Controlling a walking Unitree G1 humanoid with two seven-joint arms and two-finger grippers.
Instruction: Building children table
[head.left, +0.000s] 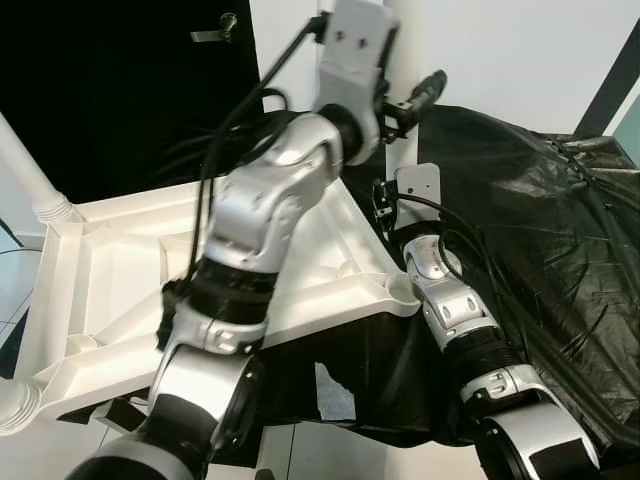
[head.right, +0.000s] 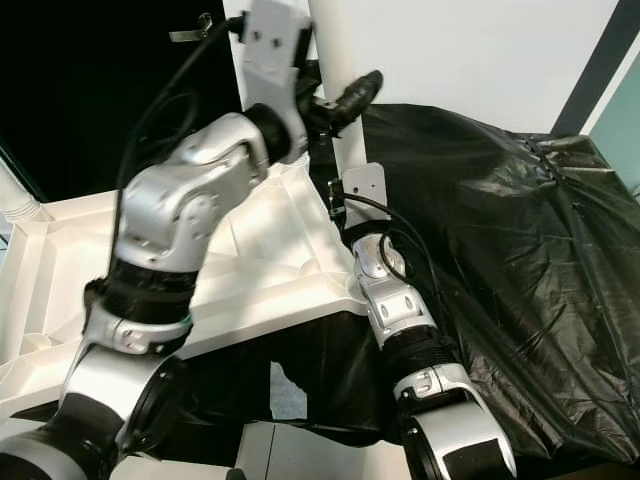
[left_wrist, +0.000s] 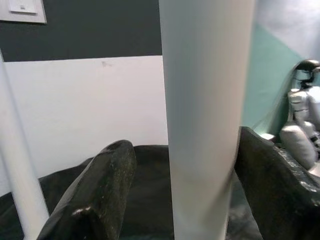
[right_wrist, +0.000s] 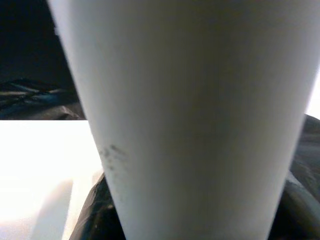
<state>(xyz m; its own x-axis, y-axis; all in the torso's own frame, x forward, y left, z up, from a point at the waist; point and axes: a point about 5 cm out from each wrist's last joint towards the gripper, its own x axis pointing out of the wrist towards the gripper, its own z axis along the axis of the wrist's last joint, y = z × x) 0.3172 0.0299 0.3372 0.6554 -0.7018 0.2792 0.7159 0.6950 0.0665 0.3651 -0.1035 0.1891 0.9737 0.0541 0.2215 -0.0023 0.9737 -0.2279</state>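
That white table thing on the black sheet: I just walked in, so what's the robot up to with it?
The robot is putting together a white plastic tabletop that lies upside down on a black sheet. Both arms are on one upright white leg by the tabletop's right edge. The left pincer has its fingers on either side of the leg, high up. The right pincer is pressed close to the leg lower down.

table leg (head.right: 335, 60) top cut off, right gripper (head.left: 385, 205) hidden

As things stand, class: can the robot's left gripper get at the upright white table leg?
Probably yes: the left gripper already has its black fingers on either side of the upright white leg, with nothing between.
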